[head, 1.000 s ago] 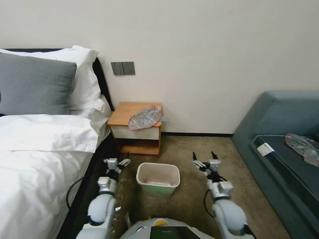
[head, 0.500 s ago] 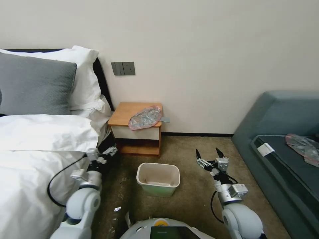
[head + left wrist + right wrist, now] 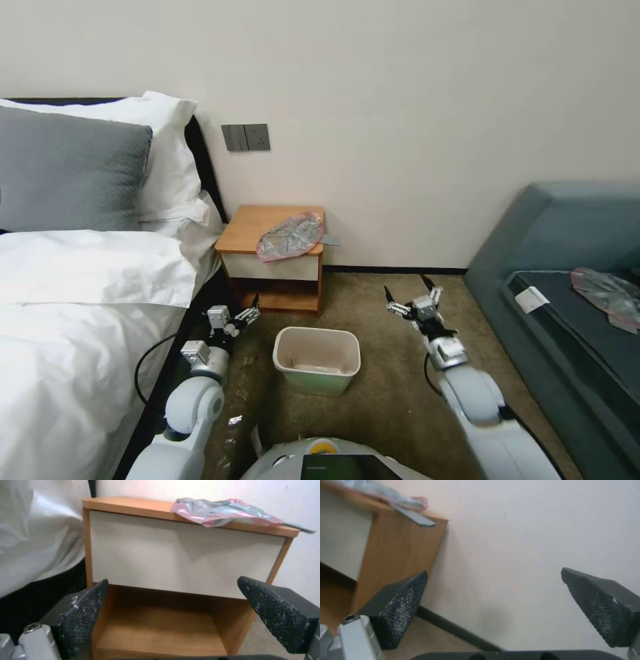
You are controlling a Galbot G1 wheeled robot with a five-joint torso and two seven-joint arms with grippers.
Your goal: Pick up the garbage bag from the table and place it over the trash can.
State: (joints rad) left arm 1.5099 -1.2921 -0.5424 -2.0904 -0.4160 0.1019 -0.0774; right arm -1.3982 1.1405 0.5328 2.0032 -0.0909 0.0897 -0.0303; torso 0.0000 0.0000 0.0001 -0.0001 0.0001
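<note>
Garbage bag lies on the table, up and ahead of both grippers; left gripper is nearer (fingers wide apart), right gripper spread too

The orange-brown surface stands against the wall beside the bed, and the garbage bag lies crumpled on its right half, spilling over the front edge. The trash can stands upright on the carpeted floor before it.
</note>
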